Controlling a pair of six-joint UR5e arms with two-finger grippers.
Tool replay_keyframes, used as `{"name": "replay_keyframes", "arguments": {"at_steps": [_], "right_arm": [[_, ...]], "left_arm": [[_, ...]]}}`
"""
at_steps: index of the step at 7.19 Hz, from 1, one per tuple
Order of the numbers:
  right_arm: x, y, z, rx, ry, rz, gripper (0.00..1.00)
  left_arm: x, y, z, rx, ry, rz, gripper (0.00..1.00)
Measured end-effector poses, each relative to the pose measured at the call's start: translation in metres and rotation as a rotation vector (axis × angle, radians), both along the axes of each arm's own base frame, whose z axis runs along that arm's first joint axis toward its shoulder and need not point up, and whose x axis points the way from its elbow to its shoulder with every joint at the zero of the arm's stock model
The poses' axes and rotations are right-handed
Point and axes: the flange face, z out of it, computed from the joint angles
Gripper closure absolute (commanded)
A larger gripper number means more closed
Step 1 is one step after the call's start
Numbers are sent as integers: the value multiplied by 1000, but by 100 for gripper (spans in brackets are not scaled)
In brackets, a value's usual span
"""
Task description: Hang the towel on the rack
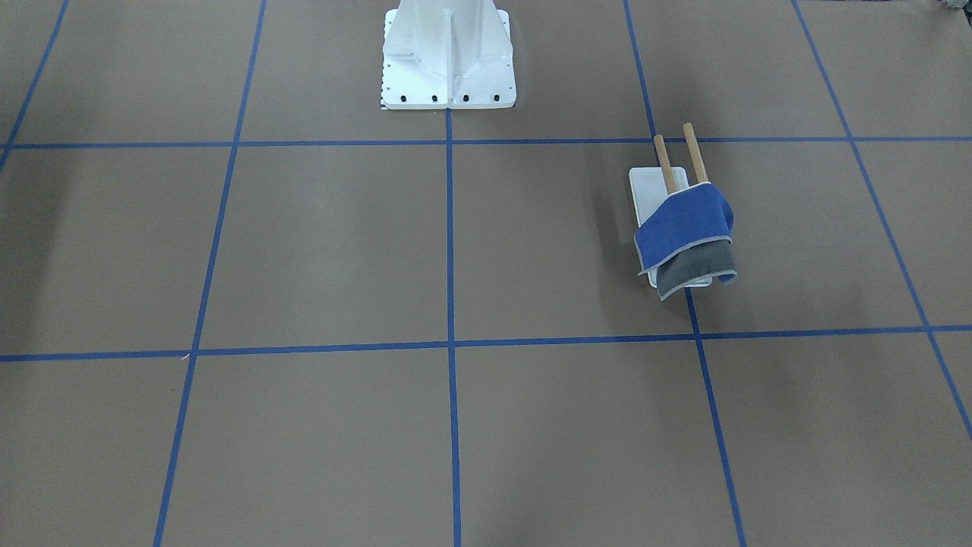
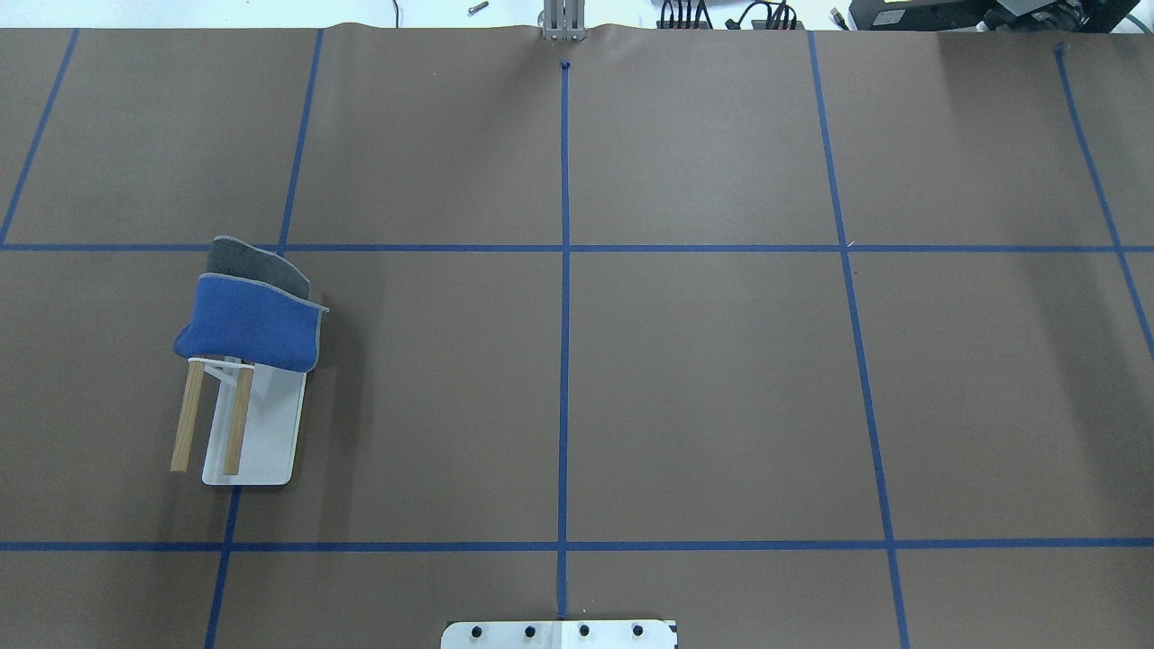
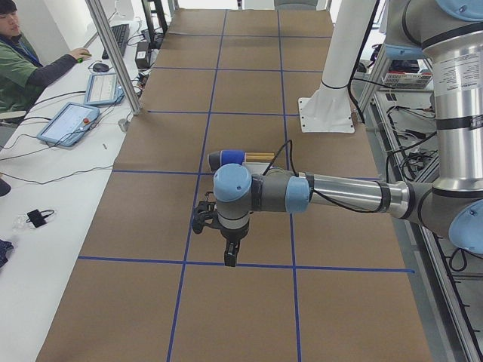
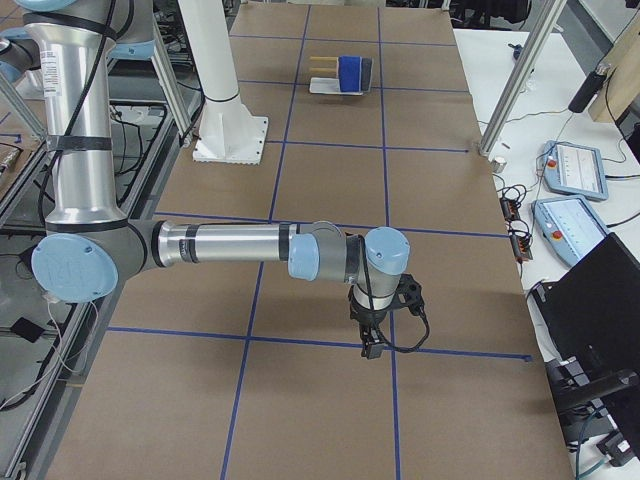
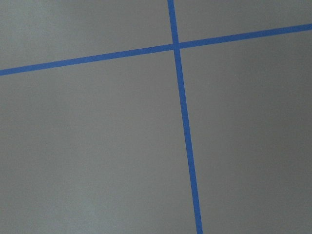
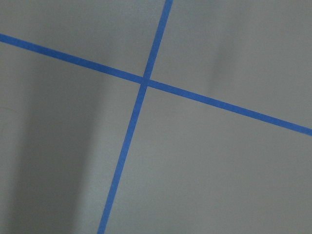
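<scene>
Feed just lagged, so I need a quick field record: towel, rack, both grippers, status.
towel: draped across both dowels, blue side out, grey showing at one edge
rack: standing on its white base, robot's left side
left gripper: over bare table, apart from towel; state unclear
right gripper: over table, far from rack; state unclear
status: towel appears hung

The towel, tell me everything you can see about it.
The towel is a small cloth, bright blue on one face, dark grey on the other, with a pale stitched edge. It hangs draped over the two wooden dowels of the rack, at their end away from the robot, blue uppermost, with a grey flap showing beyond it.
</scene>
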Motion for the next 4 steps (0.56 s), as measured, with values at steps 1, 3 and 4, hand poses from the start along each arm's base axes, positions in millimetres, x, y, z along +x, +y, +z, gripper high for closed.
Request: {"name": "replay_keyframes", "arguments": {"at_steps": [1,3,4], "right_arm": [[0,1,-1,2,0,0,0],[0,2,-2,3,-1,0,0],[0,2,-2,4,-1,0,0]], "left_arm": [[0,0,0,-1,0,0,1],[0,0,0,-3,0,0,1],[0,0,0,-3,0,0,1]]}}
